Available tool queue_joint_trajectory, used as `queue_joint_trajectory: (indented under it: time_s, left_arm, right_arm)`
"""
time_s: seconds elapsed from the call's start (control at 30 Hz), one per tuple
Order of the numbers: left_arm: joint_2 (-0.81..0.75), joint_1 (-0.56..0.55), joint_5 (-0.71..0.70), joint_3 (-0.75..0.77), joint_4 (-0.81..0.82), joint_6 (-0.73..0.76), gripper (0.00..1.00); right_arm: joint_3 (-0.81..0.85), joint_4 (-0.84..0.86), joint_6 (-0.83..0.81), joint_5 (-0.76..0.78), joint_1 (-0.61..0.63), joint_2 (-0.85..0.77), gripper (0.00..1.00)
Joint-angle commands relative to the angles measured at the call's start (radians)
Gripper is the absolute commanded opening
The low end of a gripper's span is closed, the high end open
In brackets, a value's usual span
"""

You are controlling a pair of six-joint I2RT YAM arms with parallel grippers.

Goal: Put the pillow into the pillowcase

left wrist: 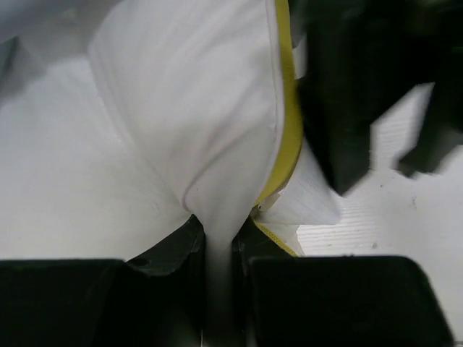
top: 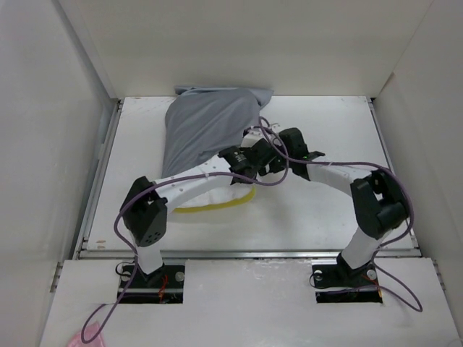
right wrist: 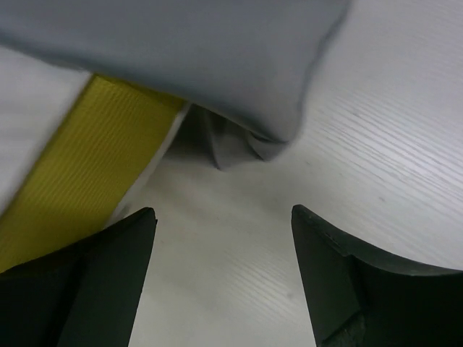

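Note:
The grey pillowcase [top: 206,126] lies at the back of the table and covers most of the white pillow [top: 210,196], whose yellow-banded edge sticks out near the front. My left gripper [top: 249,157] is shut on a fold of the pillow's white fabric [left wrist: 210,144] beside its yellow band [left wrist: 288,108]. My right gripper [top: 278,160] is open and empty, close to the left one. In the right wrist view its fingers [right wrist: 108,275] stand wide apart above the bare table, just short of the pillowcase's hem [right wrist: 246,108] and the yellow band [right wrist: 94,152].
White walls [top: 43,144] close in the table on the left, back and right. A metal rail [top: 246,253] runs along the table's front edge. Purple cables [top: 271,181] loop between the arms.

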Motion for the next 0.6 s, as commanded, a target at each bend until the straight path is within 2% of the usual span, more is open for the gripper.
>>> queue_joint_trajectory:
  time_s: [0.0, 0.07, 0.23, 0.27, 0.3, 0.37, 0.5, 0.57]
  left_arm:
    - [-0.101, 0.005, -0.049, 0.021, 0.021, 0.042, 0.0]
    - [-0.101, 0.005, -0.058, 0.021, 0.012, 0.042, 0.0]
    - [-0.092, 0.024, -0.067, 0.021, 0.001, 0.042, 0.0]
    - [-0.083, 0.024, -0.067, 0.03, 0.001, 0.042, 0.0]
    - [-0.083, 0.024, -0.067, 0.03, 0.001, 0.042, 0.0]
    - [-0.083, 0.033, -0.076, 0.039, 0.001, 0.042, 0.0]
    - [-0.028, 0.082, -0.085, 0.113, 0.059, 0.038, 0.0]
    - [0.018, 0.111, -0.113, 0.156, 0.069, 0.006, 0.0]
  right_arm:
    - [0.115, 0.113, 0.022, 0.152, 0.037, 0.084, 0.81]
    - [0.167, 0.157, 0.042, 0.163, 0.037, 0.117, 0.81]
    - [0.25, 0.197, 0.091, 0.195, 0.037, 0.148, 0.72]
    - [0.259, 0.207, 0.091, 0.207, 0.037, 0.157, 0.66]
    - [0.27, 0.217, 0.091, 0.208, 0.037, 0.157, 0.58]
    - [0.284, 0.217, 0.091, 0.208, 0.037, 0.157, 0.0]
    - [0.244, 0.155, 0.05, 0.096, 0.046, 0.074, 0.0]
    - [0.12, 0.136, 0.05, 0.096, 0.057, -0.08, 0.0]
